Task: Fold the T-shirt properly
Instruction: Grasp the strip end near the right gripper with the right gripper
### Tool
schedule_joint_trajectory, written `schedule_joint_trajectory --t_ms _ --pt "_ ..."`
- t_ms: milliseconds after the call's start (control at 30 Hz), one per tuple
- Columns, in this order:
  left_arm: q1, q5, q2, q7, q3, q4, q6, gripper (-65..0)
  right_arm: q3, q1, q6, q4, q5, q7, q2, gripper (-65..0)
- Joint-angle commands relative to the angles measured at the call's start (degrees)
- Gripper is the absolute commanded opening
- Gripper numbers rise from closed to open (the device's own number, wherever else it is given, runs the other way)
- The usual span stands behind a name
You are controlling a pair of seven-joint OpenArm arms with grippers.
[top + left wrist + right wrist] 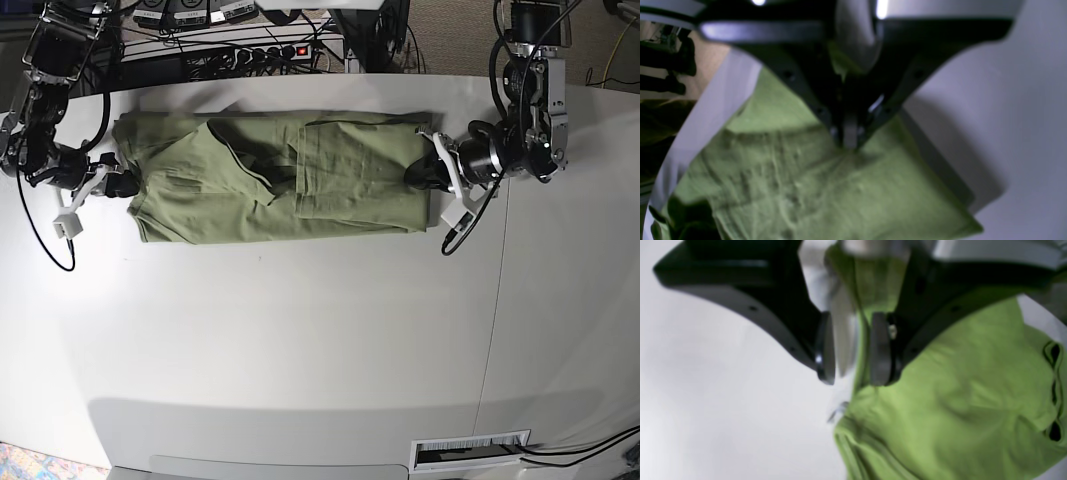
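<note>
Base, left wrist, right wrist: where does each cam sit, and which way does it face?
Base: overhead, looking down on the white table, the T-shirt and both arms.
Left wrist: on the left arm, looking past its shut left pincer, which pinches the shirt's edge.
Right wrist: on the right arm, looking past its open right pincer at the shirt's other end.
Shared: all views show the T-shirt and table.

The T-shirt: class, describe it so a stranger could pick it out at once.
On the white table, look along the far edge, between the two robot arms. The T-shirt lies there partly folded, the only soft, wrinkled, olive-green thing on the white top.
</note>
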Motion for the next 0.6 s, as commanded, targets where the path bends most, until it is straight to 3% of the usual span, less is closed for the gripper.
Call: schedule_joint_trajectory --t_ms 0,267,567 --pt "-0.61 0.39 -0.42 0.04 -0.04 0.5 0.24 -65.0 0.44 1.22 0.08 0.11 2.67 0.9 1.42 -45.8" --pt "-0.61 0.22 -0.42 0.04 -0.04 0.5 0.07 -65.0 0.44 2.47 0.08 -0.81 3.61 0.13 -0.66 -45.8" --pt "-0.61 -0.17 -0.42 0.09 -0.04 0.5 0.07 -65.0 0.44 4.22 0.08 -0.81 -4.83 -0.13 -4.92 -45.8"
